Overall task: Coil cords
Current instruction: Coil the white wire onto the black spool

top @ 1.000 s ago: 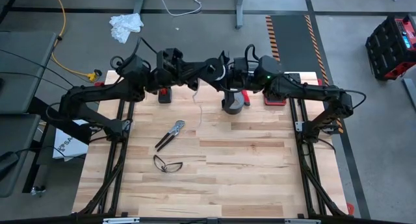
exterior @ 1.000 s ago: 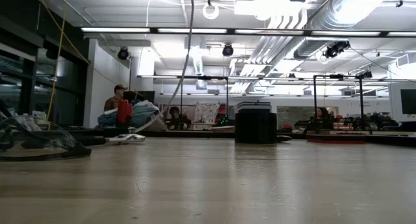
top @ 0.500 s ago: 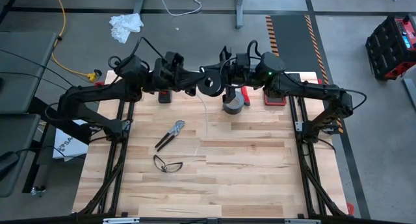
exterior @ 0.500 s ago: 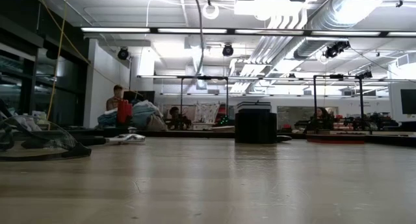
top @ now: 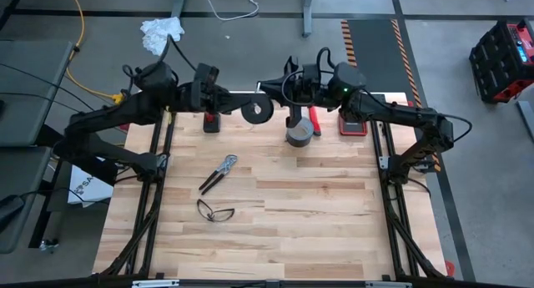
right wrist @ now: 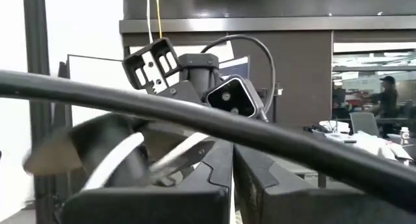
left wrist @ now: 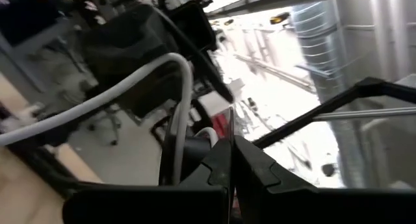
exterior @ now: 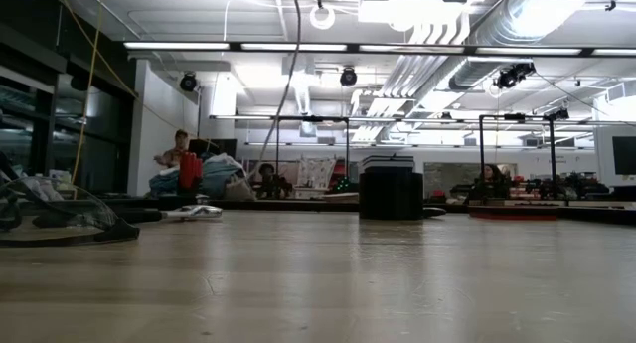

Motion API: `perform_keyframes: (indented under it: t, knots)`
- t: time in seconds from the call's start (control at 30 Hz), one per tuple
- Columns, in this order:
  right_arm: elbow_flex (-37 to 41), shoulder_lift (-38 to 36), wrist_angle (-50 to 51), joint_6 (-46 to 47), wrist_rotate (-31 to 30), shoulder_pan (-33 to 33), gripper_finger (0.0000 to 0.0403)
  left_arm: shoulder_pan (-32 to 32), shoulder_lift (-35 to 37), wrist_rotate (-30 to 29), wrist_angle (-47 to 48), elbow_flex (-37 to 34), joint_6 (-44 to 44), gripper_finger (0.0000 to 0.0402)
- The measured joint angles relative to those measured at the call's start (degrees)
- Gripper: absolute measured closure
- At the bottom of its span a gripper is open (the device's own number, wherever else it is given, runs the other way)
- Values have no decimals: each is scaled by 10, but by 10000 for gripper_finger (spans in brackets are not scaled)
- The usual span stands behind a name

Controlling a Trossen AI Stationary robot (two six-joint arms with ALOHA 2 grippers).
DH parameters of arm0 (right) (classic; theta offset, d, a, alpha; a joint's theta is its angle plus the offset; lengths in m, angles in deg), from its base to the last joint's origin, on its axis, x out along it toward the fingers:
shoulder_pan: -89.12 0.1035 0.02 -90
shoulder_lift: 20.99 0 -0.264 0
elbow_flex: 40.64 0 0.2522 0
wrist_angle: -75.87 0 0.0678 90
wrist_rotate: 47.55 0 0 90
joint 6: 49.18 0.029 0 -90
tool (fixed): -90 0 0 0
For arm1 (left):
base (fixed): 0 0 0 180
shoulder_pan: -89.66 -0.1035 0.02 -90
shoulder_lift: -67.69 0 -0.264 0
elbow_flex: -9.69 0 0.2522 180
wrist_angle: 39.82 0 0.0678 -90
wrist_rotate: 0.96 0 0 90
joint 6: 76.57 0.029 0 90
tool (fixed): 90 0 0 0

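Black and small, the spool (top: 254, 110) hangs in the air between the two arms over the far edge of the table (top: 275, 213), with the white cord (right wrist: 117, 160) wound on it. The left tool (top: 219, 98) reaches in from its side, jaws pressed together; its wrist view shows a loop of white cord just beyond the tips, though I cannot tell whether anything is pinched. The right tool (top: 279, 88) sits just beside the spool on the other side, jaws likewise fully closed, apparently on the white cord. To coil well, I would judge: keep the spool steady with one arm, feed the cord under light tension with the other, and lay each turn beside the last so none slips off the rim. The grey tape roll (top: 300, 131) below should stay clear
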Motion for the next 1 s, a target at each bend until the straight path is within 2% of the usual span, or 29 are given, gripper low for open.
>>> perform_keyframes:
  t: [0.2,0.5,0.73,0.93,1.0]
  knots:
    - [0,-4,5,1,5,-9,402,-15,6,0,31,0,49,401]
    - [0,-22,22,-3,-10,-27,402,-64,23,-6,109,-1,197,401]
    - [-1,-32,44,2,-4,-44,402,-96,35,-42,117,-1,288,401]
    - [-1,-45,102,15,-2,-49,402,-112,36,-35,107,-1,272,401]
    - [-1,-44,124,17,17,-48,402,-112,37,-23,97,-1,276,401]
